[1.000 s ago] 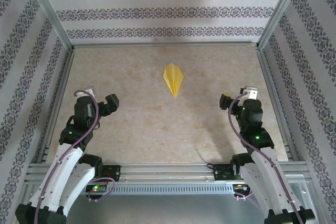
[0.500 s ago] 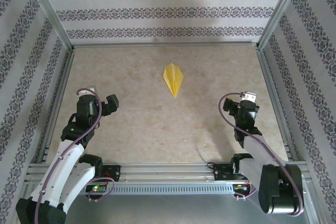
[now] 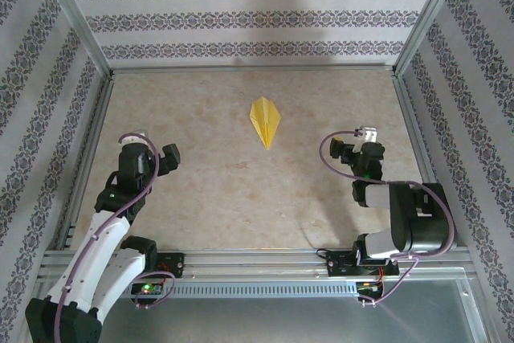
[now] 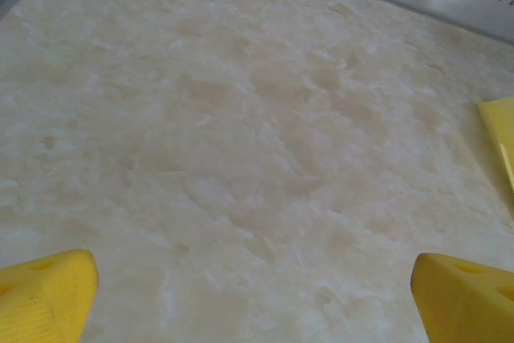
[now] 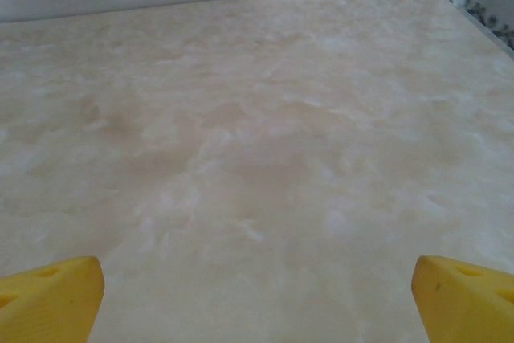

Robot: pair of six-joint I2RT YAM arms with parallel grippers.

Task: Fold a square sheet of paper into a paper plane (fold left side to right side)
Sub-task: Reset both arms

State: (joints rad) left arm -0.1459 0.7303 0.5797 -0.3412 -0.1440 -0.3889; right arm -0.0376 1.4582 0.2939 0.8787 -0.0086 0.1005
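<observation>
Top external view puts the paper plane (image 3: pixel 266 121) flat on the marbled beige table (image 3: pixel 209 206), in the far half and about midway between my two arms. It is a slim yellow dart with a centre crease, its sharp tip pointing toward my bases and its wider end toward the patterned back wall (image 3: pixel 241 18). It lies apart from both of my grippers. My left gripper (image 3: pixel 167 157) hangs over the near-left part of the table, well away from the plane, and my right gripper (image 3: pixel 344 150) sits over the near-right part, just as far off. Both are released, jaws spread wide and holding nothing — from each wrist camera I see my two yellow fingertips (image 4: pixel 44 295) at the bottom corners with bare tabletop in the gap between them. From the left wrist, a strip of the plane shows at the right edge of the view — lying on the table ahead of my fingers and clear of them.
</observation>
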